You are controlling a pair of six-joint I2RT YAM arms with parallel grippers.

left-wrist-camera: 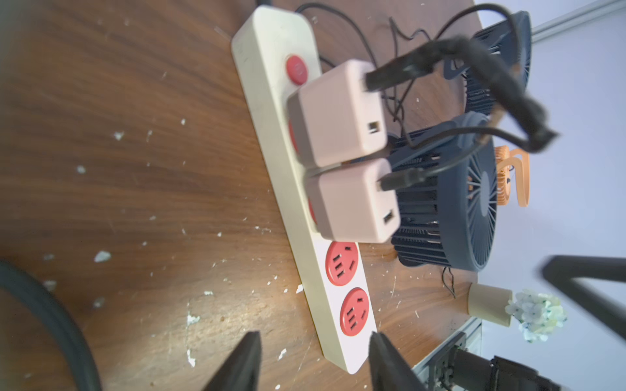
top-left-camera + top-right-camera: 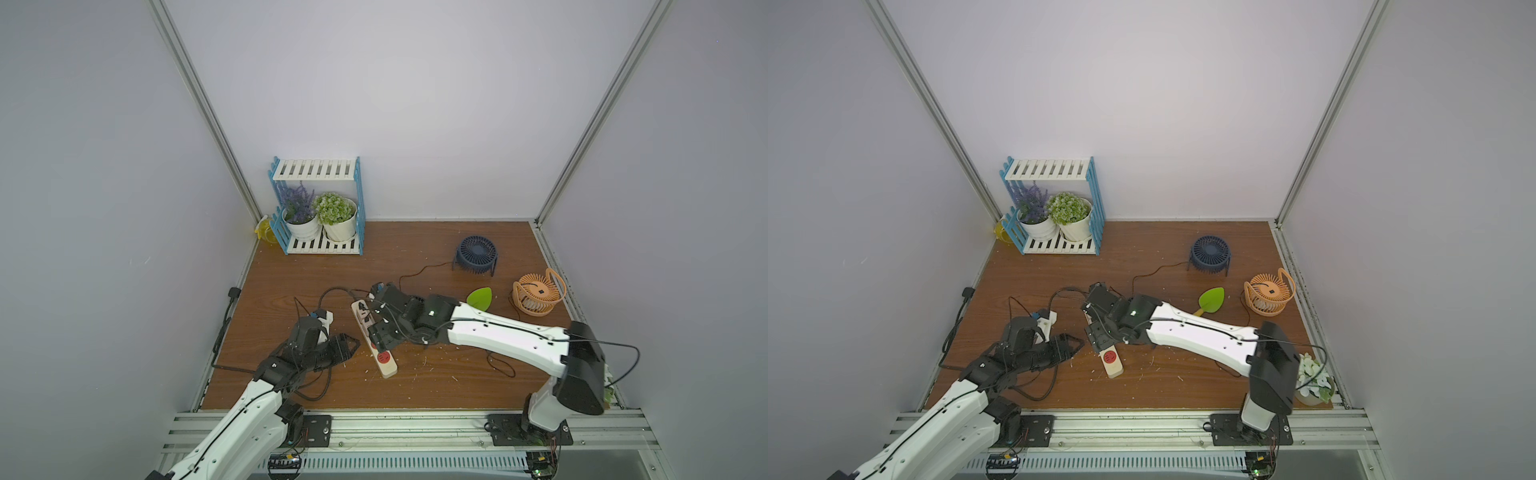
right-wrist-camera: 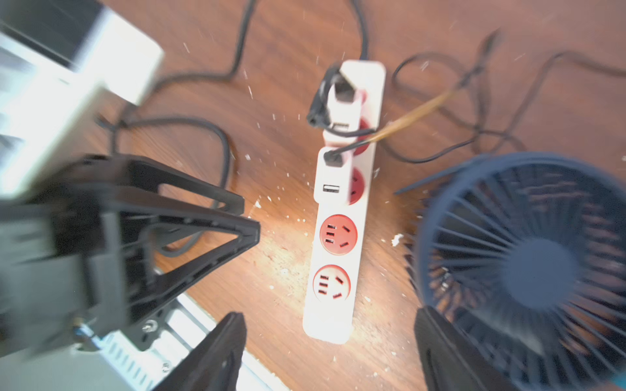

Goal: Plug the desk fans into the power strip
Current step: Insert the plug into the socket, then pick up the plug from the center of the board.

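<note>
Lying flat at mid-bench (image 2: 415, 257): power strip (image 1: 276, 111), cream, long axis running far-left to near-right, thick black cord (image 2: 328, 293) leaving its far end. Its face carries a red button (image 1: 295, 69) at the far end, then a row of round red sockets. Any print on the casing is too faint to read.

- Far adapter (image 1: 338, 111), near adapter (image 1: 352, 203): pale pink cubes seated in adjoining sockets. Each has a black cable in one USB port and a second port free.
- Free sockets (image 1: 342, 262): two, at the strip's near end, dark slots showing.
- Left pincer (image 1: 312, 338): released, jaws apart, grasping nothing. It sits low over the bench just left of the strip's near half, tips toward it, not touching.
- Right pincer (image 3: 327, 315): released, jaws wide, nothing between them. It hangs above the strip's near end.
- Near blue fan (image 1: 447, 203): stands on the bench just right of the strip, beside the adapters. It is hidden under the right arm in both top views.
- Far blue fan (image 2: 476, 253): far right, well apart from the strip, with a thin cable trailing toward the strip.
- Orange fan (image 2: 538, 293): at the right edge.
- Green scoop (image 2: 480, 297): leaf-shaped, between the orange fan and the right arm.
- Shelf (image 2: 316, 170): blue and white, in the far-left corner. The lower tier holds a purple plant (image 2: 297, 205) and a green plant (image 2: 334, 208), each in a white pot.
- Flower pot (image 2: 1312, 380): white blooms, near-right corner.
- White flecks: scattered on the bench around the strip.
</note>
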